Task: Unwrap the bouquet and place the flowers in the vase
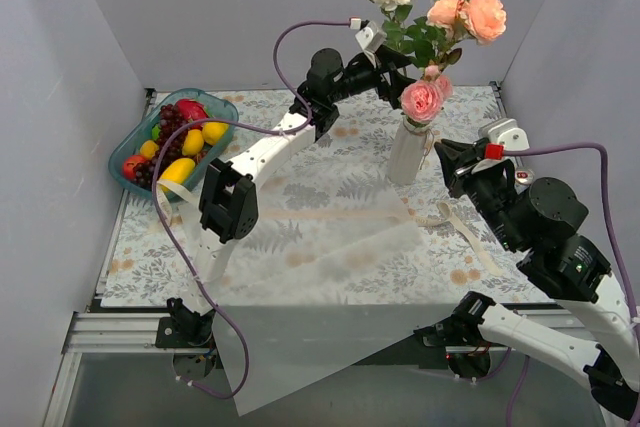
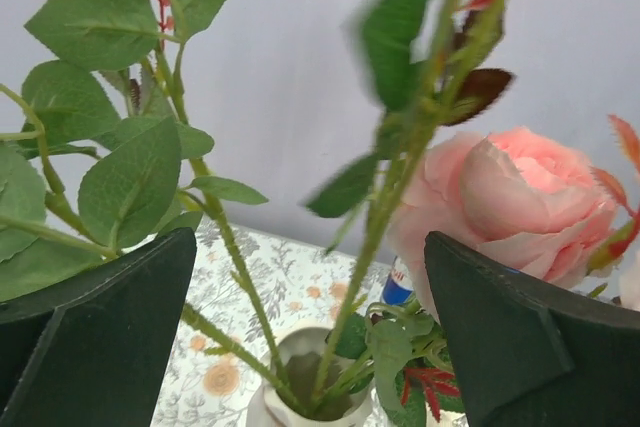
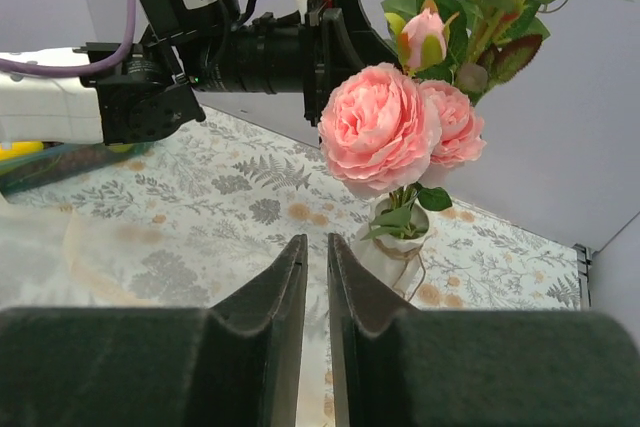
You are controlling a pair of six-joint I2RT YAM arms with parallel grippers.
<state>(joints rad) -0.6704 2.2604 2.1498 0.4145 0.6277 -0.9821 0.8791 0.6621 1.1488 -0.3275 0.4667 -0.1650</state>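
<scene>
Left wrist view gives me only the rim of the vase (image 2: pixel 305 387), cut off at the 6 o'clock edge, with green stems running down into it. One blurred stem crosses the middle of the view. Behind the pink rose (image 2: pixel 510 207) at 4 o'clock sits something blue and white (image 2: pixel 397 285), mostly hidden, and I cannot say what it is. The left jaws stand wide apart on either side of the stems and grip nothing.

From the top camera, the flowers (image 1: pixel 440 7) stand in the vase at about 1 o'clock on the table (image 1: pixel 300 162). The topmost blooms are cropped by the frame, and the left jaws show beside the leaves. The right jaws hang just beside the vase at its 3 o'clock. On the right wrist camera I see them nearly closed, with only a thin slit between them and nothing in it, and a large rose hangs above the vase's neck.

A translucent paper sheet (image 1: pixel 320 337) lies at 6 o'clock, overhanging the near edge. A cream ribbon (image 1: pixel 470 232) trails at 4 o'clock, and a blue fruit tray (image 1: pixel 222 107) sits at 10 o'clock. A white label (image 3: pixel 195 2) on the left arm carries marks I cannot read.
</scene>
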